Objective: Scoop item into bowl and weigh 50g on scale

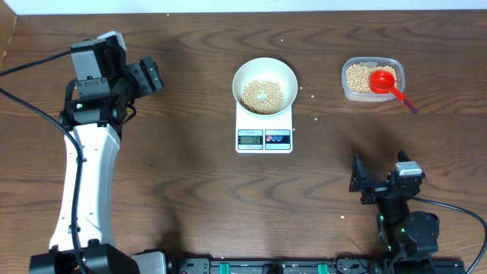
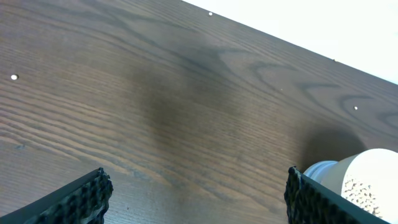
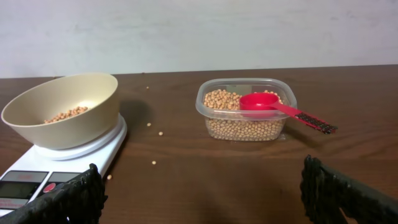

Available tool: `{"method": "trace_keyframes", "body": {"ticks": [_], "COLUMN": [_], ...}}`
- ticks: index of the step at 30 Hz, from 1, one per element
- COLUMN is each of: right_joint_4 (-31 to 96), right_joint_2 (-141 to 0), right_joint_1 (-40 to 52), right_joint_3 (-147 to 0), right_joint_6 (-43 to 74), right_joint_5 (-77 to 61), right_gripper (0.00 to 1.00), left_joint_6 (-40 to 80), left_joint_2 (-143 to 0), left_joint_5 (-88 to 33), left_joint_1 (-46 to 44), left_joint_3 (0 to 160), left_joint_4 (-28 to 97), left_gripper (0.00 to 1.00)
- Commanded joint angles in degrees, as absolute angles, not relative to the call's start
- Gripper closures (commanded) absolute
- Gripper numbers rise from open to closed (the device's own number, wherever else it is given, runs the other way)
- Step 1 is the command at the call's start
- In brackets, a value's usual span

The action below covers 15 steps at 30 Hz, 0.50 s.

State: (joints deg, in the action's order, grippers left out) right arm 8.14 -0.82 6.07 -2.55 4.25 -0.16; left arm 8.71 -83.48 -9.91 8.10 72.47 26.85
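The white bowl stands on the white scale at the table's middle and holds a layer of tan beans. In the right wrist view the bowl, its beans and the scale are at the left. My left gripper is open and empty, left of the bowl and apart from it. In its own view the left gripper hangs over bare wood, with the bowl at the right edge. My right gripper is open and empty near the front right, and its own view shows the jaws wide apart.
A clear plastic tub of beans stands at the back right with a red scoop lying in it, handle over the right rim. The right wrist view shows the tub and scoop. A few loose beans lie on the table.
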Motion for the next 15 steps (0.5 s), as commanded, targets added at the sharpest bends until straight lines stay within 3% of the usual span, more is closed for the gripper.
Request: {"method": "trace_keyframes", "body": {"ticks": [1, 7, 15], "right_joint_4": [8.0, 8.0, 8.0], "right_joint_2": [-0.3, -0.3, -0.3], "right_joint_1": [6.4, 6.4, 6.4], "right_joint_3": [-2.1, -2.1, -2.1], "right_joint_6": [3.6, 3.6, 3.6], "right_joint_5": [0.5, 0.5, 0.5], "right_gripper": [0.01, 0.01, 0.01], "left_joint_6": [7.1, 6.9, 6.8], "left_joint_2": [-83.4, -77.9, -54.8], "left_joint_5": [-9.4, -8.1, 2.9], "left_joint_1": [8.5, 6.7, 0.7], "left_joint_3": [73.0, 68.7, 47.9], "left_joint_4": [27.4, 27.4, 20.1], "left_gripper": [0.09, 0.09, 0.09]}}
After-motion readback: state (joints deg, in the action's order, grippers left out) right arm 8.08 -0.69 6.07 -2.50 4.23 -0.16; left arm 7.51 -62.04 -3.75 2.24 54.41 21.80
